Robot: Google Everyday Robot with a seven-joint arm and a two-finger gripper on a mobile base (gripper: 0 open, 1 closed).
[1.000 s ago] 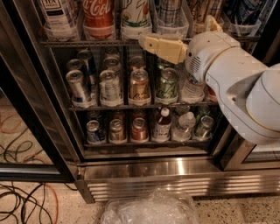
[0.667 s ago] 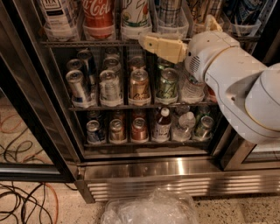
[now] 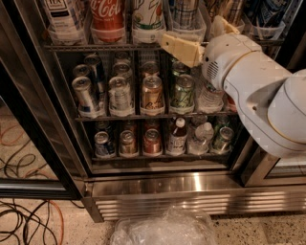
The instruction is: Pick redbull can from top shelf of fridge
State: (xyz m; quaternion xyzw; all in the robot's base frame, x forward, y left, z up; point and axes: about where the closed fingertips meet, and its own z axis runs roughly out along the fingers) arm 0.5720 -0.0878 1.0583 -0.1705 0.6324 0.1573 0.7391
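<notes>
1. Step in hand: the approach to the grasp. The hand (image 3: pixel 190 31) is at the upper right of the open fridge (image 3: pixel 167 187), level with the top shelf (image 3: pixel 95 47), and it carries nothing.
2. State of the hand: its two cream fingers (image 3: pixel 180 48) stand wide apart. One reaches left along the front edge of the rack. The other sits higher and further right, beside the lane bins.
3. The task's thing: the redbull can (image 3: pixel 184 8) stands upright in a clear lane bin (image 3: pixel 187 29) on the top shelf, and only its lower body is in frame. It is the fourth lane from the left, just right of the white-and-green can (image 3: pixel 147 16), with the Coca-Cola can (image 3: pixel 108 14) one lane further left.
4. Relation: the can appears behind the gap between the fingers. I cannot tell whether either finger touches the bin.
5. Next move, as a judgement: the hand must rise and go forward so that the fingers pass either side of the can above the bin wall, then close on the body and lift it clear.
6. Risk, as a judgement: the lanes are tight, so the left finger could knock the white-and-green can, and the bin's front lip could catch the can during withdrawal.
</notes>
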